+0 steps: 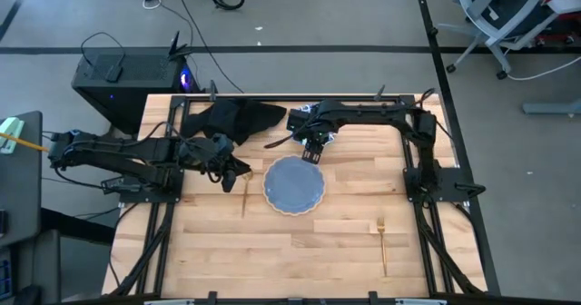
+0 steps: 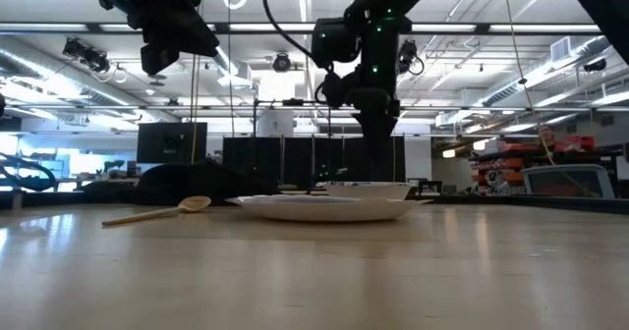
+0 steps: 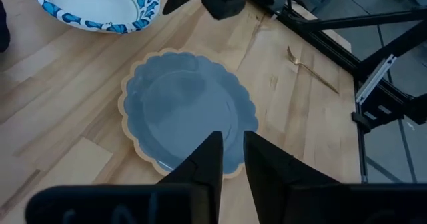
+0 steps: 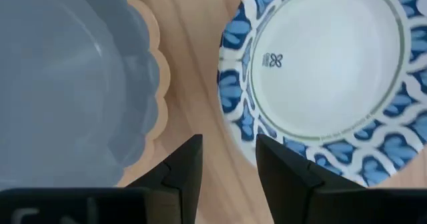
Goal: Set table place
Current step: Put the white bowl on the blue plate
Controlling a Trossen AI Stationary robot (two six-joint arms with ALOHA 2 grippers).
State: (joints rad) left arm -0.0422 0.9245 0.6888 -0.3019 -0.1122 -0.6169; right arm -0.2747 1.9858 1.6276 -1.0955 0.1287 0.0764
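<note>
While reaching in over the table [image 1: 309, 241], right gripper [image 1: 311, 152] poised above patterned dish [image 4: 320, 71] beside blue-grey plate [image 1: 294, 184], fingers slightly parted, empty; left gripper [image 1: 231, 173] near spoon [image 1: 245, 194], narrowly parted.

My desk [image 1: 300, 250] is pale wood planks, smooth and a bit shiny, with black metal rails. The plate [image 1: 294, 184] is smooth blue-grey with a soft shine. The dish [image 4: 320, 71] looks glossy, white with blue pattern. The napkin [image 1: 227, 119] is soft black cloth. The fork [image 1: 383, 241] is shiny gold metal.
</note>
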